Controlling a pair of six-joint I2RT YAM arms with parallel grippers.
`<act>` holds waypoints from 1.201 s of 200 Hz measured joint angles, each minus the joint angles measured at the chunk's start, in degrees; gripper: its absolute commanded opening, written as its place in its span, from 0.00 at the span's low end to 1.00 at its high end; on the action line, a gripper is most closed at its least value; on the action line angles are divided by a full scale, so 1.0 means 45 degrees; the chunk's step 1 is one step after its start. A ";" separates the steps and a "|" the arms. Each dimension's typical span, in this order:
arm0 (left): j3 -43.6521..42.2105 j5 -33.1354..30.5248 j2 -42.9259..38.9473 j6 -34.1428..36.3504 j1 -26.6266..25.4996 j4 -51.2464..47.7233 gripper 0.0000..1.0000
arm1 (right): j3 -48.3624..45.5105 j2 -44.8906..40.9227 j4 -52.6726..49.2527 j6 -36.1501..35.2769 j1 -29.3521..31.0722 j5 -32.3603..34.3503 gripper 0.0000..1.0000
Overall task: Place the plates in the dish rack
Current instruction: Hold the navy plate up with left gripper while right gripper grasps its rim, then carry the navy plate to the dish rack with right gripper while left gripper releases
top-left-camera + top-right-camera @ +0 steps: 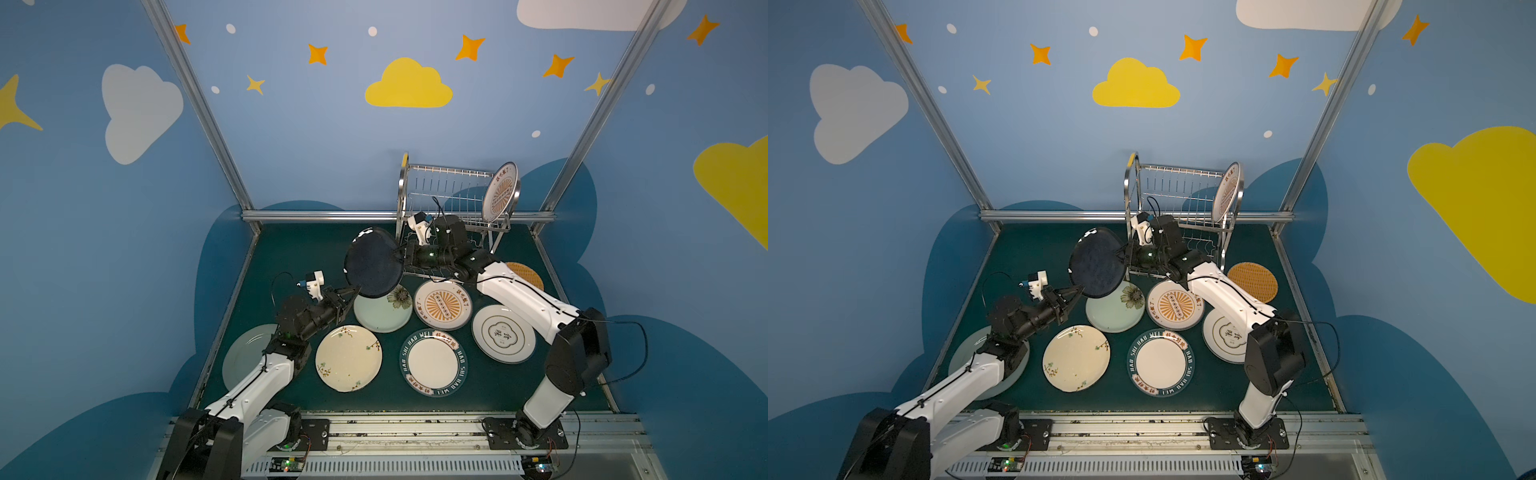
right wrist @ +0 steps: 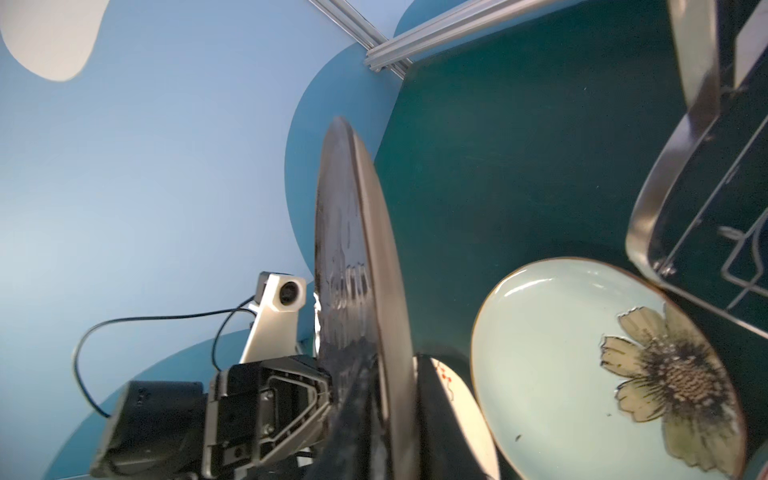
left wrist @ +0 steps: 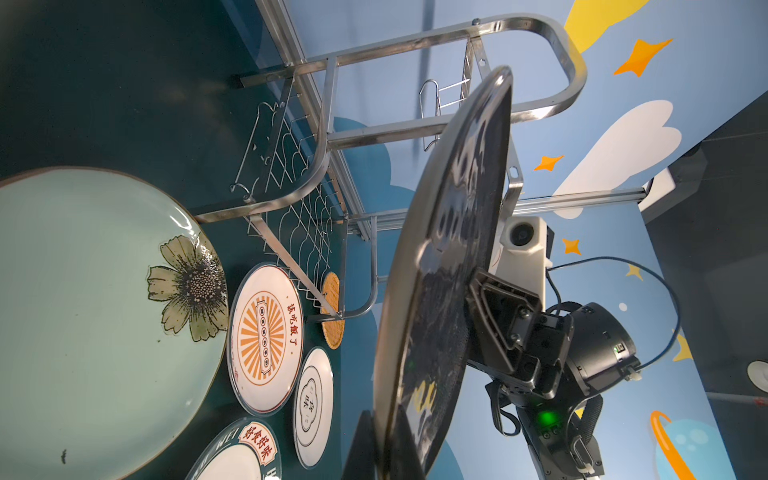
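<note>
Got both grippers on the navy plate [image 1: 374, 262] right now. It's up on edge, clear of the table [image 1: 299, 249], just off the left front corner of the dish rack [image 1: 453, 195]. My left gripper [image 1: 355, 289] is pinched tight on the rim at the side away from the rack. My right gripper [image 1: 400, 255] is closed on the rack-side rim, a finger on each face. One orange sunburst plate [image 1: 500, 193] stands at the right end of the rack's upper tier — the pale green flower plate [image 1: 380, 318] lies flat in front of the rack.
</note>
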 measured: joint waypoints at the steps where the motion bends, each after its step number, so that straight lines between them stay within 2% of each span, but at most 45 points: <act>1: -0.0005 -0.0005 0.0005 0.0000 0.0005 -0.0019 0.03 | 0.0000 0.0000 0.0015 -0.0015 0.0000 0.0000 0.01; 12: -0.0024 -0.0024 0.0005 0.0010 0.0015 -0.0029 0.05 | -0.0063 -0.0010 0.0131 0.0102 0.0029 0.0097 0.00; 17: -0.0024 -0.0024 -0.0005 0.0015 0.0019 -0.0049 0.14 | -0.0097 -0.0024 0.0185 0.0141 0.0044 0.0121 0.00; 25: -0.0024 -0.0024 -0.0005 0.0087 0.0019 -0.0073 0.45 | -0.0141 -0.0053 0.0199 0.0180 0.0073 0.0204 0.00; 31: -0.0024 0.0010 -0.0044 0.0209 0.0015 -0.0097 0.75 | -0.0185 -0.0083 0.0175 0.0155 0.0102 0.0296 0.00; 35: -0.0005 0.0034 -0.0097 0.0287 0.0010 -0.0146 0.92 | -0.0214 -0.0117 0.0117 0.0112 0.0141 0.0398 0.00; 39: 0.0024 0.0058 -0.0185 0.0340 0.0005 -0.0214 0.99 | -0.0257 -0.0146 0.0024 0.0112 0.0185 0.0500 0.00; 66: 0.0559 0.0058 -0.1355 0.1117 0.0019 -0.2312 1.00 | -0.0393 -0.0452 -0.0918 -0.0189 0.0427 0.1472 0.00; 99: 0.1302 -0.0277 -0.4250 0.2380 0.0350 -0.6057 1.00 | -0.0389 -0.1428 -0.2511 -0.0976 0.0486 0.3021 0.00; 129: 0.2725 -0.0393 -0.6708 0.4250 0.0724 -0.9967 1.00 | -0.0155 -0.2521 -0.3735 -0.1583 0.0442 0.4027 0.00; 160: 0.4337 0.0131 -0.7757 0.6465 0.0738 -1.2643 1.00 | 0.0845 -0.3517 -0.4935 -0.2317 0.0505 0.5124 0.00; 178: 0.4634 0.0515 -0.7878 0.7388 0.0738 -1.3284 1.00 | 0.2123 -0.3842 -0.5765 -0.2939 0.0525 0.5979 0.00; 193: 0.4342 0.0976 -0.7796 0.7558 0.0738 -1.3134 1.00 | 0.3521 -0.3876 -0.6334 -0.3570 0.0573 0.6839 0.00; 221: 0.2924 0.1889 -0.6800 0.6596 0.0738 -1.1550 1.00 | 0.6426 -0.3487 -0.7368 -0.4809 0.0549 0.8874 0.00; 240: 0.3094 0.2142 -0.5566 0.6368 0.0680 -1.1482 1.00 | 0.8490 -0.2764 -0.7917 -0.5615 0.0321 1.0190 0.00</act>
